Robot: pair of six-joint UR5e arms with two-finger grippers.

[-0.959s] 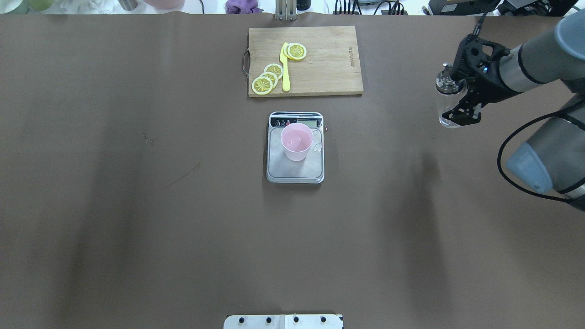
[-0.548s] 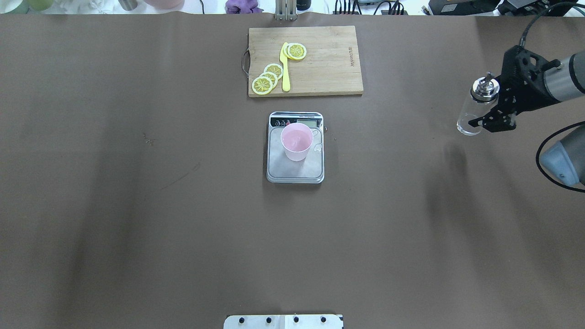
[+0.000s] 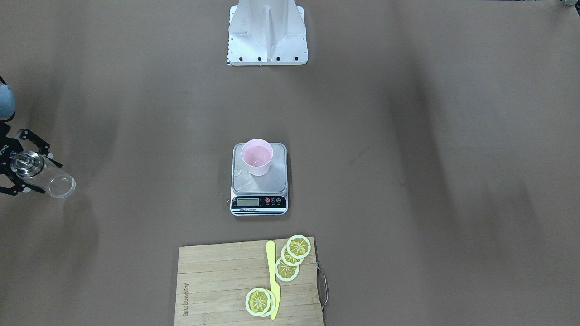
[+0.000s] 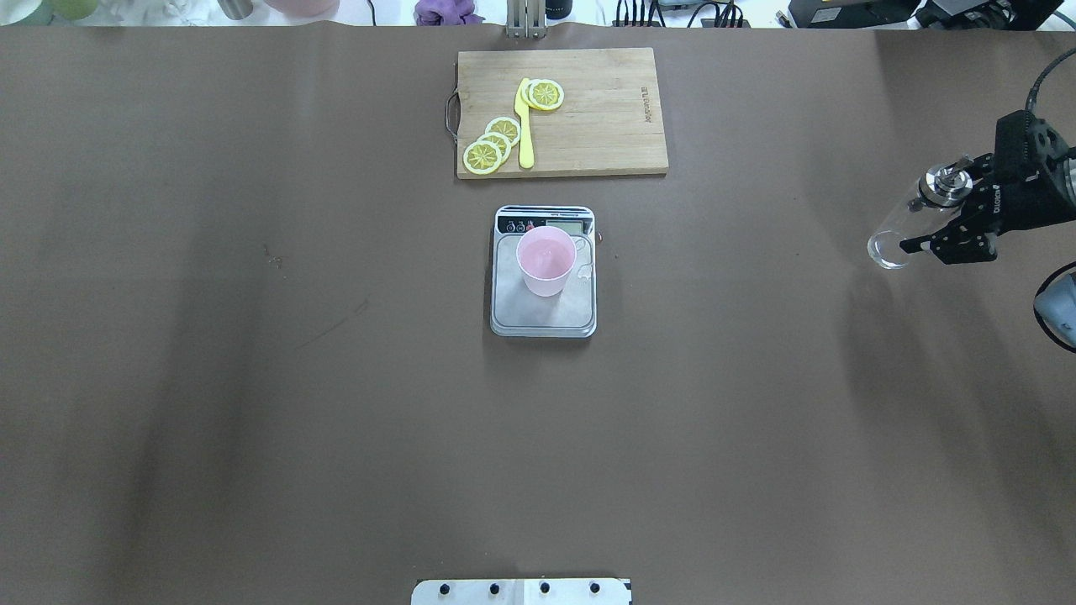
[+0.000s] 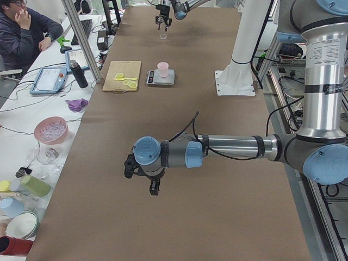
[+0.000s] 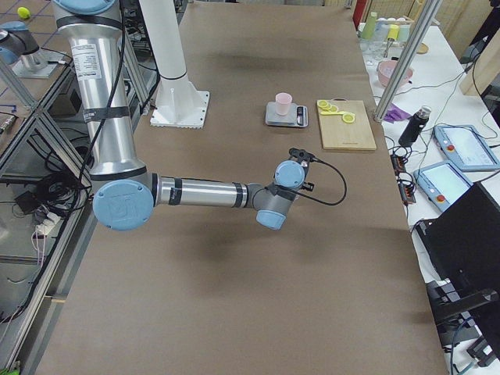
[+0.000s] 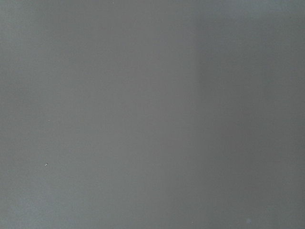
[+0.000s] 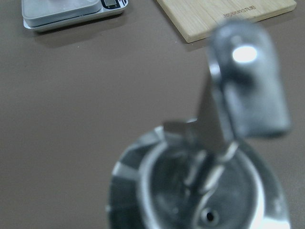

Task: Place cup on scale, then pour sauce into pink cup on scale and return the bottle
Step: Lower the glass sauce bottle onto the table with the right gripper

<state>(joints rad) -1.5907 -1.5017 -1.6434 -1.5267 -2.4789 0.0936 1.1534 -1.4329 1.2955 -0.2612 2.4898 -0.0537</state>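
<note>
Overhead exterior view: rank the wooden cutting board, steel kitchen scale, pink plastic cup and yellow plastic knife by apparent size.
1. Rectangular wooden cutting board
2. Flat steel kitchen scale
3. Pale pink plastic cup, by area
4. Slim yellow plastic knife, which is longer than the cup is wide; the cup's rim also sits nearer the camera, so 3 and 4 are close.

Opposed steep views, same scale

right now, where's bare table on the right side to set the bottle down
Bare table lies under and around the bottle held by the right gripper, across to the scale, and along the whole near side towards the robot. Crowded only at centre: cup on the scale, with the cutting board of lemon slices and a knife close behind it.
</note>
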